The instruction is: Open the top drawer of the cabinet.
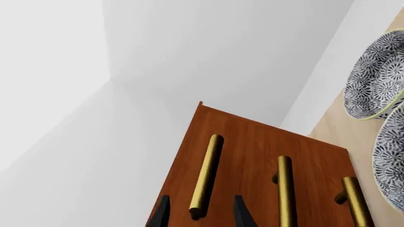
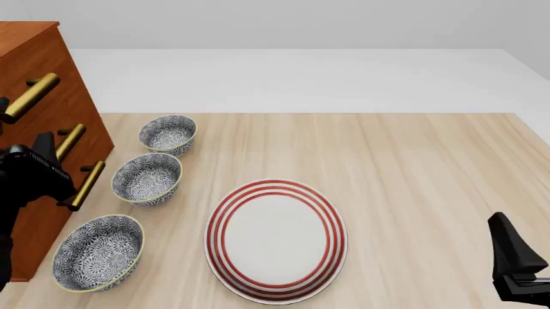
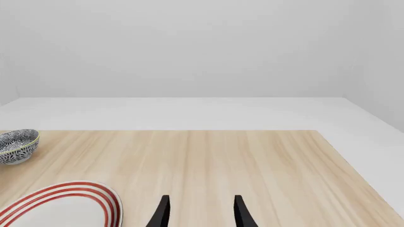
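Top handle (image 1: 207, 175) straddled by the spread left gripper (image 1: 200, 215)
Fingers should be closed squarely on it, then pulled straight — right gripper (image 3: 200, 213) open, idle.

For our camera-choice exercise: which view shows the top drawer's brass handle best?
The left wrist view: the top drawer's handle runs full length between the open left gripper fingers. The front view shows it at the picture's edge; the right wrist view misses it.

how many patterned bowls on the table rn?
3, in a row beside the cabinet in the front view: far bowl, middle bowl, near bowl. None appears hidden, though the cabinet could mask something behind it.
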{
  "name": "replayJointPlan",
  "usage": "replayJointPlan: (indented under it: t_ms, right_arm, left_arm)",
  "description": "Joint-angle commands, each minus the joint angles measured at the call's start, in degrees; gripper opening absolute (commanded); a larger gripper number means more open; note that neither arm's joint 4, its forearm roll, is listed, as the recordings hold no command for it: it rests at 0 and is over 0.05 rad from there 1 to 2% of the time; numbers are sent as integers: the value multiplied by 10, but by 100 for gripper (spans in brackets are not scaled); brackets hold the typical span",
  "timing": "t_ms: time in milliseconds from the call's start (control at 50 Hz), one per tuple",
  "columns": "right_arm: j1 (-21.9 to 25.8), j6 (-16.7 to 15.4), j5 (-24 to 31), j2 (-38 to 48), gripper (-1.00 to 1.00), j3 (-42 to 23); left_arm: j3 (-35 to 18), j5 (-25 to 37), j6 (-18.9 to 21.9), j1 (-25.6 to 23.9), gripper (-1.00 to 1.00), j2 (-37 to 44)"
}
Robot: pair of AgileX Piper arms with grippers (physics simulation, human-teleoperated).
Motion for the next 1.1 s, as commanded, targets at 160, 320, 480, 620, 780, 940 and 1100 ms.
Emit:
replayJointPlan:
  t_ms: [160,320,480,620,780,940,1100]
  right_arm:
    - [0,0,0,0,100,0]
    - [0,0,0,0,100,0]
    - [0,0,0,0,100,0]
    - [0,0,0,0,100,0]
    - [0,0,0,0,100,0]
    - [0,0,0,0,100,0]
    - [0,0,0,0,100,0]
  left_arm:
    - [-6,-1,-5,11,100,21]
    - [-13,5,-11,20,100,21]
    - [-19,3,-12,27,100,30]
    - [-20,0,-14,32,100,37]
    - [-18,-4,-8,32,100,40]
    - [-10,-22,0,26,-100,44]
    - [-10,-22,3,22,-100,41]
